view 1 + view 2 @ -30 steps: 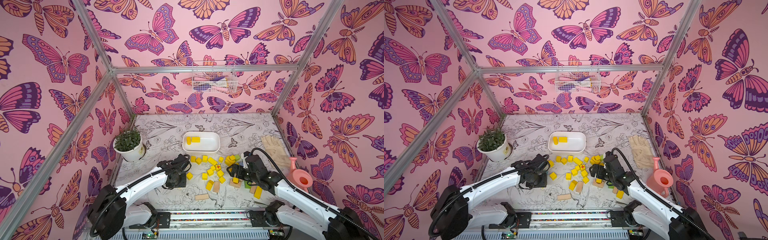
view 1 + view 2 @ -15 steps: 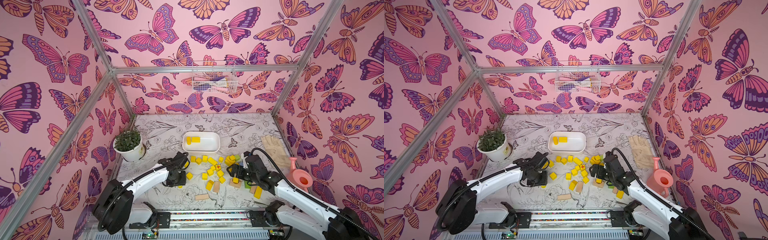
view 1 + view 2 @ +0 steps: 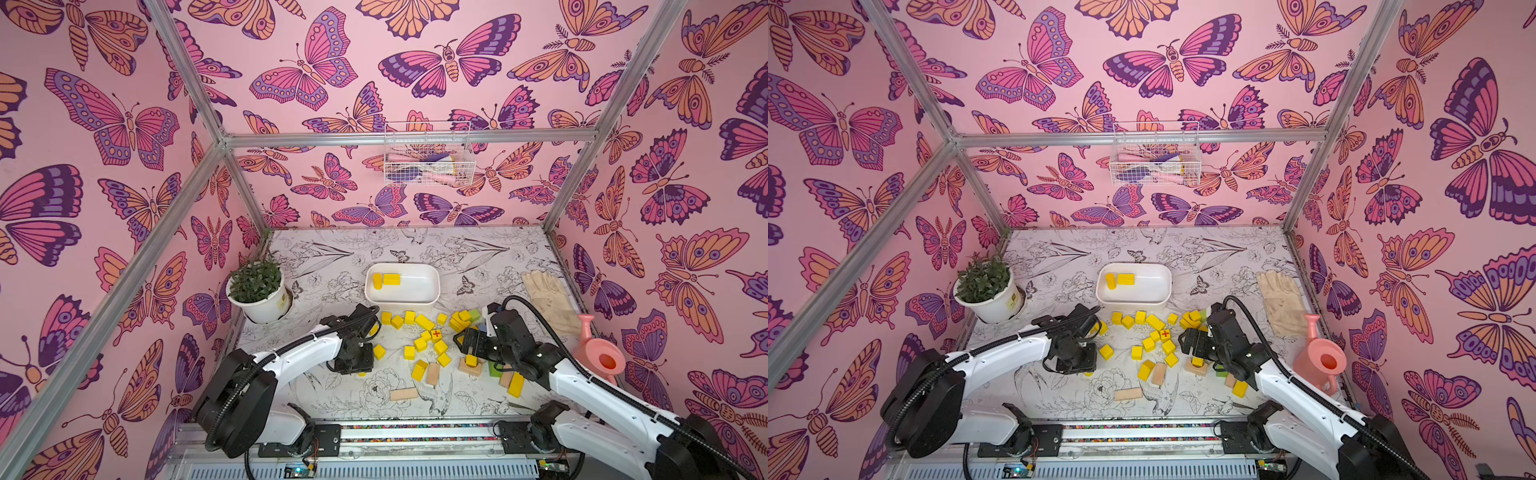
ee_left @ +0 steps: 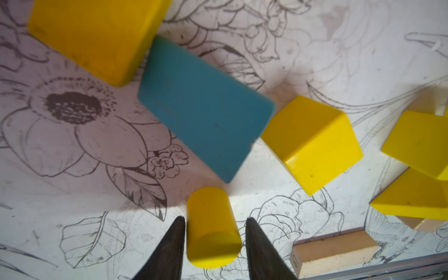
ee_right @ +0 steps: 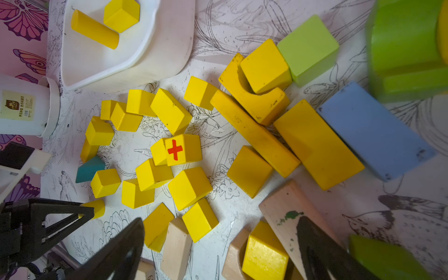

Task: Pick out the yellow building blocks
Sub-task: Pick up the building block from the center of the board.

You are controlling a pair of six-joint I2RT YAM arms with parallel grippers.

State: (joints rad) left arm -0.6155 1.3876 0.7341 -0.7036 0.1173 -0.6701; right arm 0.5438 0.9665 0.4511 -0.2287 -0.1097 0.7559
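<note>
Step in hand, as I judge it: taking the cylinder point(image 4: 211, 230), nearest your base. Your left gripper point(image 4: 215, 219) brackets it where it lies. One jaw touches and a sliver shows at the other, so a grip cannot be confirmed. Your right gripper point(image 5: 220, 221) gapes wide, empty, over the yellow blocks point(image 3: 419, 344) scattered beyond. Next you must clamp squarely, lift clear and carry to the tray point(image 3: 432, 291), farthest, holding two. Only the left wrist view shows the jaws' fit; both top views all but hide the cylinder.

The tub point(image 3: 415, 284) stands behind the scattered blocks point(image 3: 419, 344), the plant pot point(image 3: 262, 307) to its left, the glove point(image 3: 544, 291) to its right.
</note>
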